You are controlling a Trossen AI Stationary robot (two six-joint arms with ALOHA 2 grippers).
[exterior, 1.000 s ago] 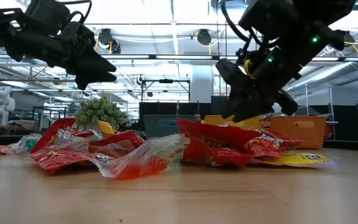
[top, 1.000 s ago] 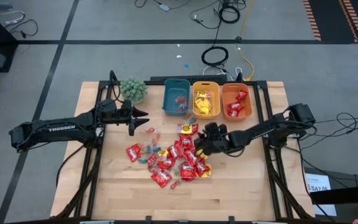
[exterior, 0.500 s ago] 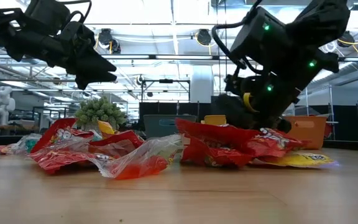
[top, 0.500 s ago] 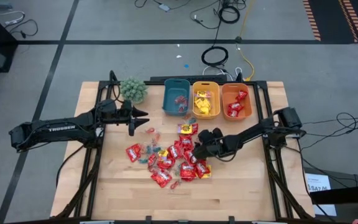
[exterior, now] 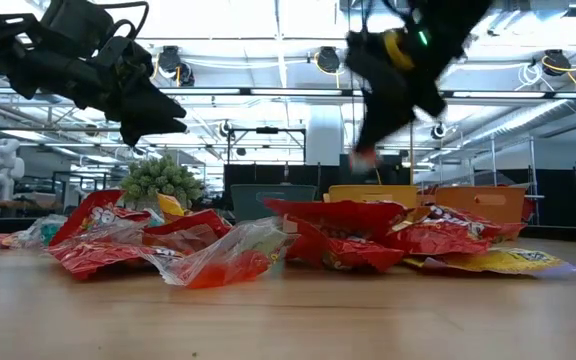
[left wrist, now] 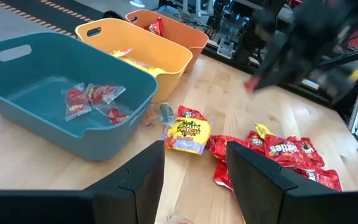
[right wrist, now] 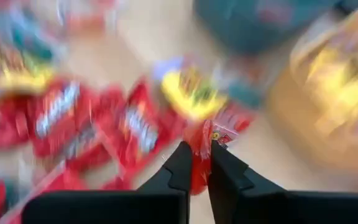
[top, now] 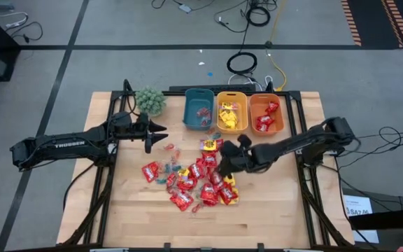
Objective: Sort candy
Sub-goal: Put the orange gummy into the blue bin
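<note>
The candy (top: pixel 194 178) lies heaped at the table's middle: shiny red packets, a few yellow ones and small pale pieces. My right gripper (right wrist: pixel 197 149) hovers above the heap's right side (top: pixel 224 162), shut on one small red candy (exterior: pixel 363 158). My left gripper (left wrist: pixel 194 180) stands open in the air over the table's left part (top: pixel 158 133), near the green plant (top: pixel 150 100), with nothing between its fingers. My right gripper pinches a small red wrapped candy (right wrist: pixel 199 165) between its two fingers. The fingers slant downward, coming from the table's right side. Part of the wrapper (right wrist: pixel 221 134) sticks out past the fingertips. The candy hangs lifted clear of the heap.
Three bins stand in a row at the far edge: teal (top: pixel 189 112), yellow (top: pixel 220 112) and orange (top: pixel 253 115), each with some candy inside. Bare wood lies near the front edge and at the table's left and right.
My right gripper dipped into the right side of the heap, shut on a small red candy and rose again with it, rolling its wrist on the way. Some red packets at that side of the heap shifted a little.
</note>
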